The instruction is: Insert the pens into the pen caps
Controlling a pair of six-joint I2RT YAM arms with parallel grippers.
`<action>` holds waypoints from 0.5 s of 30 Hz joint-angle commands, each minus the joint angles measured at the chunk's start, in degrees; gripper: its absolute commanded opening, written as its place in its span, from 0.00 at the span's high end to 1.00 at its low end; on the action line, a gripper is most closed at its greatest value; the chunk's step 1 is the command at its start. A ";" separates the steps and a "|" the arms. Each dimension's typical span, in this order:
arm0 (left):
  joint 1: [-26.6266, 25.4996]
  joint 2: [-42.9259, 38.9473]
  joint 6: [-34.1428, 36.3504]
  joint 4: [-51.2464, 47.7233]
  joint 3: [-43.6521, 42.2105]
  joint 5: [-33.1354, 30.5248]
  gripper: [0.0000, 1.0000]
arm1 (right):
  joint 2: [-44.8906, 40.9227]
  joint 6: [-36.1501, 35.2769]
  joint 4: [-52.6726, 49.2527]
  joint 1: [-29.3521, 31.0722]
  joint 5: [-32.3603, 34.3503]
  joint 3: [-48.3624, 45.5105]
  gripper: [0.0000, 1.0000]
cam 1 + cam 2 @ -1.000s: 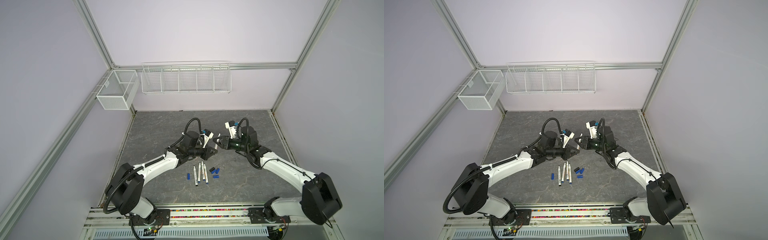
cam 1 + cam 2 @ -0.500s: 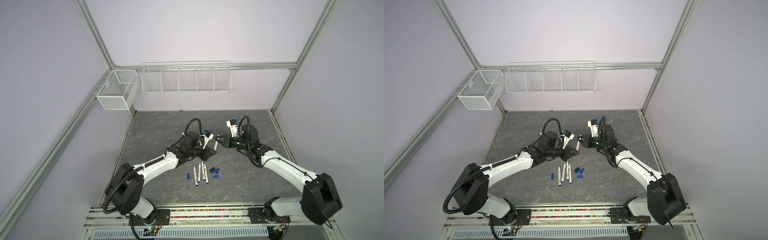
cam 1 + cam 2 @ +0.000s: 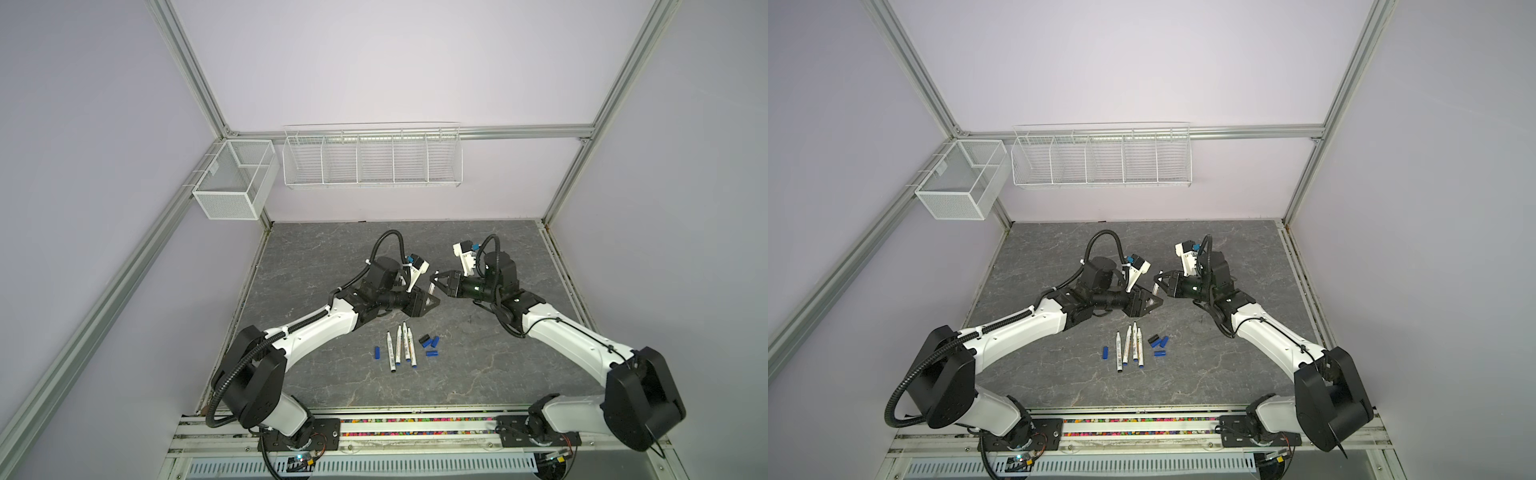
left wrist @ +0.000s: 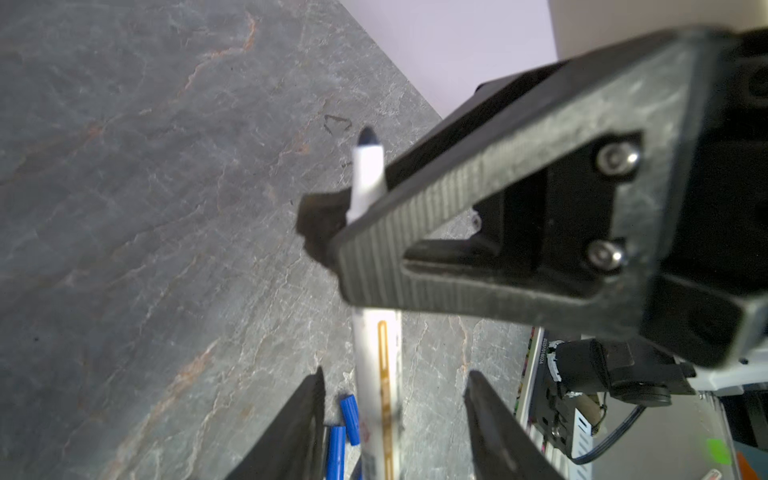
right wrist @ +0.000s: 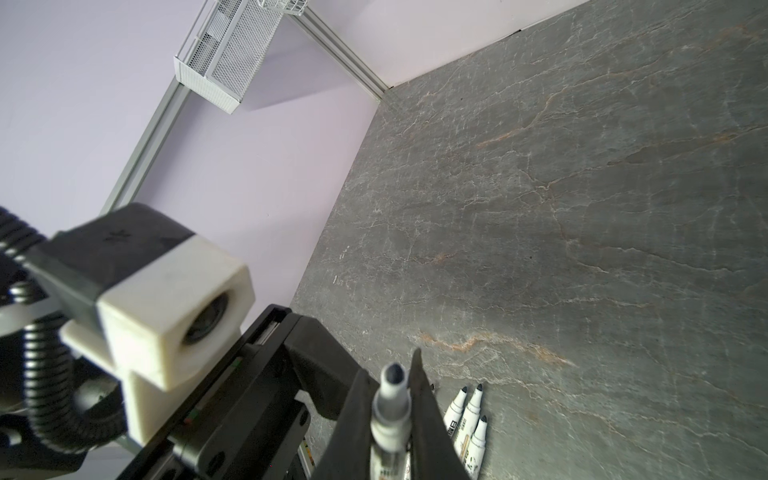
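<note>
Nothing is capped yet. The left gripper (image 4: 392, 376) has its jaws spread either side of a pen (image 4: 368, 174), apparently not touching it. The right gripper (image 5: 390, 372) is clamped on that pen just below its bare tip, above the table (image 3: 332, 257). Down there lie a lone blue cap (image 3: 377, 353), what seem to be four loose pens (image 3: 399, 345), a black cap (image 3: 424, 340) and three blue caps (image 3: 434, 341). Only the left wrist view shows the gap beside the barrel. Only the top views show the full spread of caps.

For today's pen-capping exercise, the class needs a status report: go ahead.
Left gripper open around the pen. Right gripper shut on it, tip bare. Caps loose on table. Nothing in the way.
</note>
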 commanded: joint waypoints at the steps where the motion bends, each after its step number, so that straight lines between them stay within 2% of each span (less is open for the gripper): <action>1: 0.00 1.70 0.76 -0.33 1.94 0.80 0.49 | -1.84 1.33 2.11 0.13 -0.90 -1.31 0.91; 8: 0.04 2.48 1.23 -0.95 3.23 0.68 0.68 | -2.52 1.69 2.56 0.02 -0.16 -1.94 0.91; 9: 0.00 2.26 1.13 -0.70 2.97 0.62 0.74 | -2.59 1.75 2.55 0.04 -0.01 -2.04 0.91; 11: 0.00 1.80 0.89 -0.27 2.53 0.57 0.94 | -2.71 1.68 2.37 -0.06 0.41 -2.33 0.91; 12: 0.00 1.37 0.54 0.14 2.11 0.29 1.00 | -2.93 1.67 2.14 -0.12 0.83 -2.56 0.90; 14: 0.00 0.41 -0.11 0.86 1.14 -1.23 1.00 | -3.26 1.06 1.16 -0.13 1.39 -3.16 0.85; 15: 0.09 -0.12 -0.74 0.87 0.55 -2.81 1.00 | -3.57 0.24 -0.30 -0.13 1.74 -3.20 0.76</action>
